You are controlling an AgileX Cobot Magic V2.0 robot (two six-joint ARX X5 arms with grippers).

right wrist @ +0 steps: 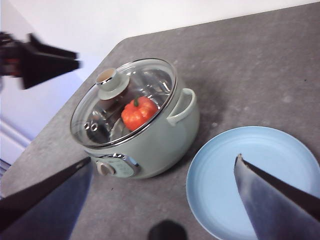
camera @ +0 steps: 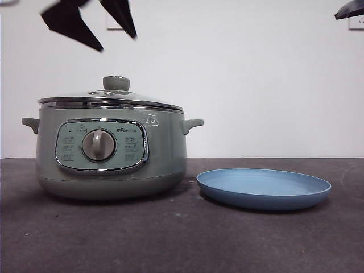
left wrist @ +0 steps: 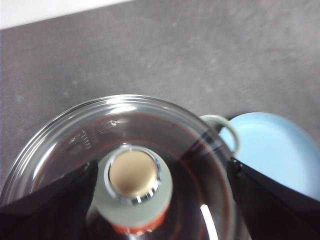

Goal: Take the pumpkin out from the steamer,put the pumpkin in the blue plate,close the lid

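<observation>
My left claw (camera: 108, 31) hangs spread wide and empty above the knob (camera: 116, 83) to lift the lid (camera: 111, 98); the pumpkin (right wrist: 139, 113) sits inside the steamer (camera: 111, 151).

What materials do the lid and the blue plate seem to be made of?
The lid looks like clear glass with a shiny metal rim: the pumpkin shows through it. Its knob looks like matte pale green plastic. The blue plate has a dull, even finish, probably plastic, possibly glazed ceramic.

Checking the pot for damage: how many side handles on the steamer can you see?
2: one handle on the steamer away from the blue plate, one handle toward it.
</observation>
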